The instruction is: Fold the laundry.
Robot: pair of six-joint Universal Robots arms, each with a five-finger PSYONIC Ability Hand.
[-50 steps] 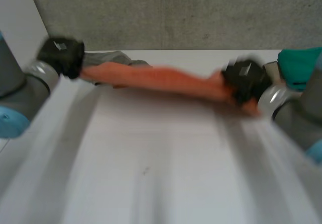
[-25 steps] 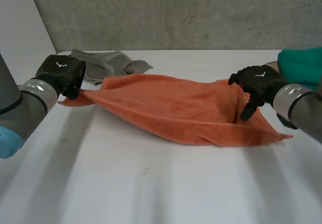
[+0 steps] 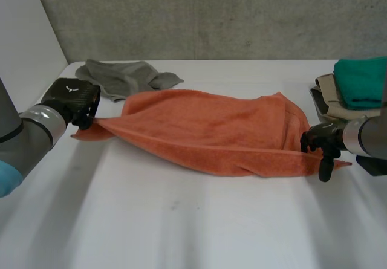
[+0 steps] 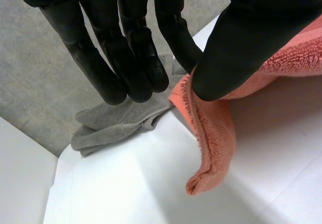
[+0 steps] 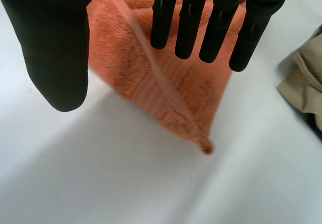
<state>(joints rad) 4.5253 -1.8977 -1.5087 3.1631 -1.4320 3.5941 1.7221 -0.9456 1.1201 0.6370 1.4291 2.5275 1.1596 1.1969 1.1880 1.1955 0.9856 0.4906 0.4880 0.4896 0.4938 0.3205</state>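
Towel settled flatter — right hand dropped to its corner.

My rig: two black hands on grey arms.
On the left hand I see a small white mark; behind its fingers sit a silver wrist ring, a grey arm and a light-blue cap. The right hand has black, round-tipped fingers.

You've got cloths on one counter: one orange towel mid-frame, one grey cloth at upper left, and one teal cloth stacked on one beige cloth at the right edge. Two robot hands show: the left robot hand and the right robot hand.
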